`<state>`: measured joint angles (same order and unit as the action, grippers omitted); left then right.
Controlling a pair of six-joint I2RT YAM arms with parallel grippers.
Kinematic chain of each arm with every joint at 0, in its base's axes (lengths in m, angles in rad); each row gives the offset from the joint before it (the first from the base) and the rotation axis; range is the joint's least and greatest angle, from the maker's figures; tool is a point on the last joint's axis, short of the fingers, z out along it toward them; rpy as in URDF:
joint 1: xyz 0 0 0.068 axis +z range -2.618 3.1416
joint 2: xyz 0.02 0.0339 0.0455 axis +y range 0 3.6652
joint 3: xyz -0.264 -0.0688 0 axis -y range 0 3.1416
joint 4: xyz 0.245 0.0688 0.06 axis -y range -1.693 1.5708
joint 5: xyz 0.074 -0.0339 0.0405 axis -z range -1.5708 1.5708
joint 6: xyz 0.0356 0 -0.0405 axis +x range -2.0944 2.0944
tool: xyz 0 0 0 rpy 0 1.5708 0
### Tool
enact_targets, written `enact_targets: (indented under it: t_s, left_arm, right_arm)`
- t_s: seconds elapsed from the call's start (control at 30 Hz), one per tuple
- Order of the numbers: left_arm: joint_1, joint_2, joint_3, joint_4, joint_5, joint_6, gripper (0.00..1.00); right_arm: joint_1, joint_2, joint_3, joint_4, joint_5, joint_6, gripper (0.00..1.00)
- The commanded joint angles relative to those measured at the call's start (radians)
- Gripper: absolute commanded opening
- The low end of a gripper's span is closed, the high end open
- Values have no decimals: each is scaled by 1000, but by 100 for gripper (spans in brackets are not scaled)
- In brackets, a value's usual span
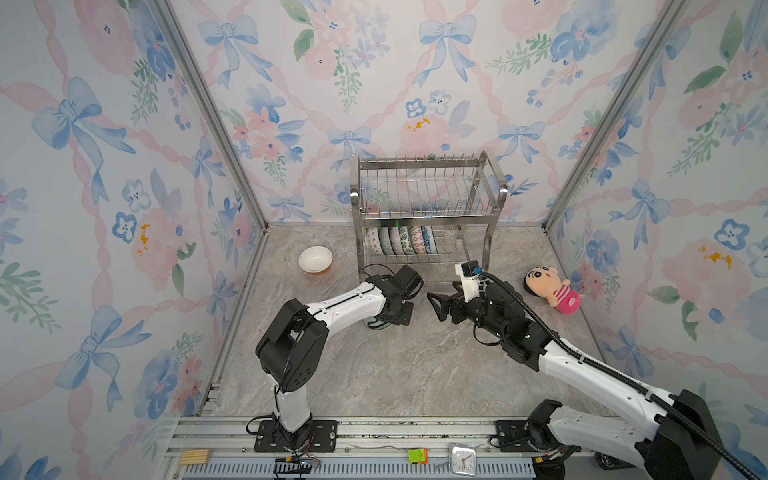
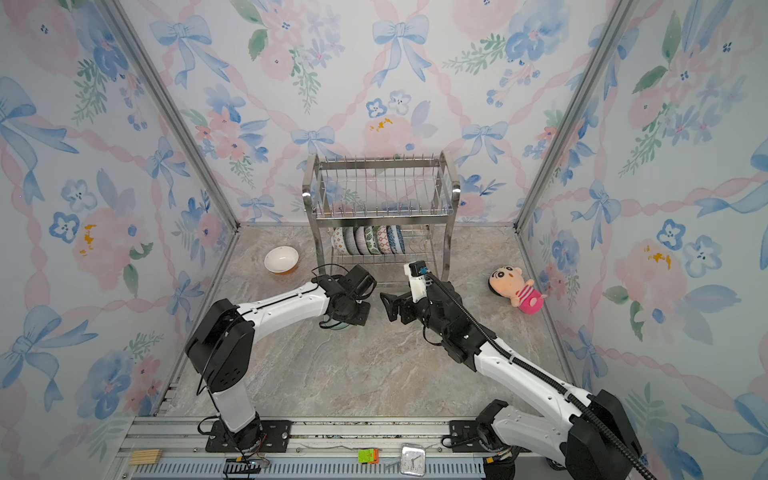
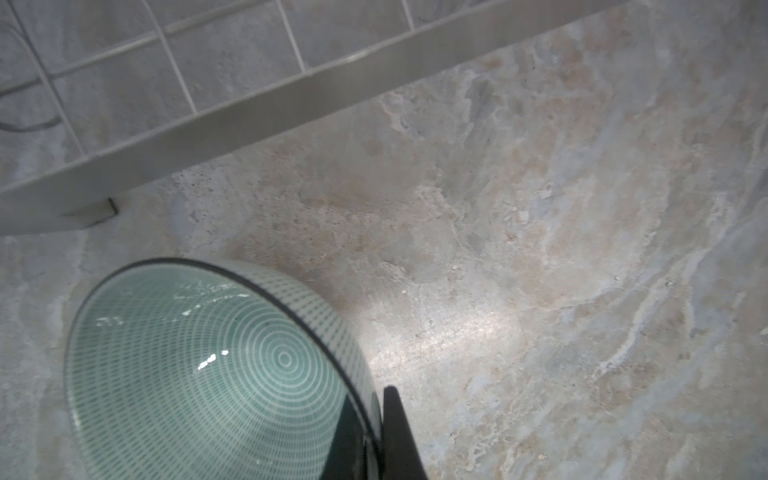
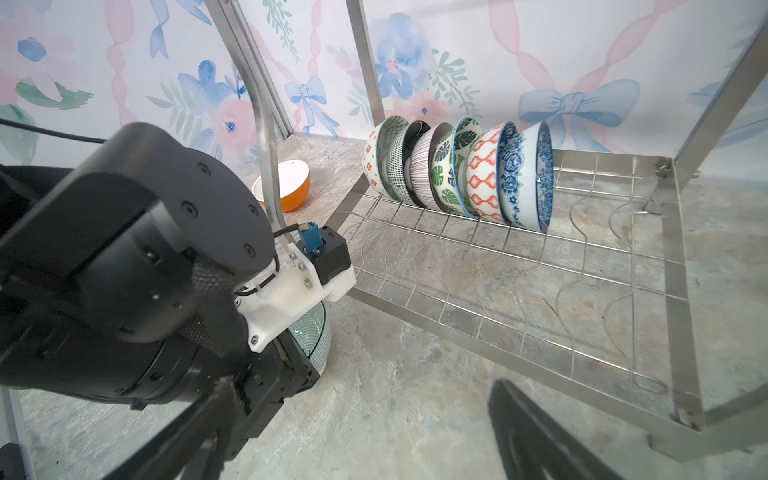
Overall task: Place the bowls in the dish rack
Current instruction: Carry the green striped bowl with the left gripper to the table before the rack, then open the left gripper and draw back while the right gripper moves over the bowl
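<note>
Setting: floral-papered walls are closing in a marble table (image 1: 374, 374); the rack (image 1: 419, 165) is standing at its far edge.
Done: about six bowls (image 4: 457, 170) are standing on edge in a touching row on the rack's lower tier, toward its left end.
In hand: the left gripper (image 3: 374, 444) is pinching the rim of a green bowl (image 3: 208, 374), jaws closed onto it, just in front of the rack. The bowl is tilting. I cannot tell whether it is touching the table.
Right gripper (image 1: 435, 307): it is hovering just in front of the rack with jaws spread wide, holding nothing.
Left to do: the green bowl is going unracked, and an orange bowl (image 1: 315, 258) is sitting upright on the table left of the rack. By my reckoning the job is roughly three-quarters through.
Left wrist view: it is showing the clamp on the rim and the ring pattern inside. In both top views the wrist is hiding all but a sliver of that bowl.
Right wrist view: it is showing each racked bowl's pattern and free wire slots right of the row.
Top views only: the rack's upper tier is showing no bowls.
</note>
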<state>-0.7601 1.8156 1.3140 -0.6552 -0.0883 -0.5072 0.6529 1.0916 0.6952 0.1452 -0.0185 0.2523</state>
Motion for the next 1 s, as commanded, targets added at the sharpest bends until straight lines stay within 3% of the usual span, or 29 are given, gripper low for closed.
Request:
enact_targets:
  t_s: [0.0,0.23,0.53,0.73,0.97]
  left_arm:
    - [-25,38,41,-3,8,-25,4]
    - [-28,37,63,-3,11,-27,18]
    - [-27,20,57,-2,13,-24,27]
    - [-20,-9,64,-4,0,-23,49]
    - [12,-61,74,-4,48,-29,67]
  right_arm:
    - [-13,-17,-19,-26,-21,18,97]
    - [-18,-20,-22,-25,-22,21,96]
    - [-29,-30,-32,-18,-23,30,96]
    - [-31,-19,-30,-15,-25,34,97]
    - [-33,-8,-22,-18,-26,37,96]
